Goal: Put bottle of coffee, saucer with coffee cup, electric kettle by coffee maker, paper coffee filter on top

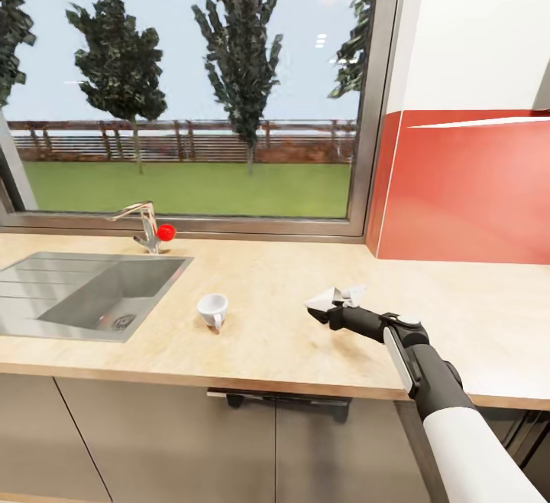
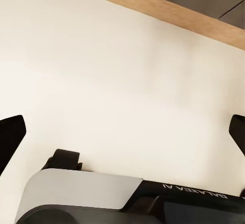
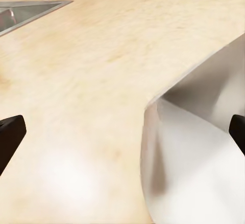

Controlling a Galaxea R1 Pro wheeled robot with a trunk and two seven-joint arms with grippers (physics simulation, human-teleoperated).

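A white paper coffee filter (image 1: 322,300) sits just over the light wooden countertop (image 1: 267,266), right of centre. My right gripper (image 1: 340,306) reaches it from the right, with its jaws spread wide on either side of it. In the right wrist view the filter (image 3: 199,152) curves up between the two dark fingertips (image 3: 10,137), and the right gripper (image 3: 122,137) is open. A small white coffee cup (image 1: 213,309) stands upright to the filter's left, near the sink. My left gripper (image 2: 122,137) is open and holds nothing, facing a pale flat surface.
A steel sink (image 1: 84,289) with a faucet (image 1: 145,226) and red knob (image 1: 166,232) takes up the counter's left. Behind it stands a large window (image 1: 191,82); a red backsplash (image 1: 466,189) closes the right. Cabinet fronts (image 1: 153,442) lie below the counter's front edge.
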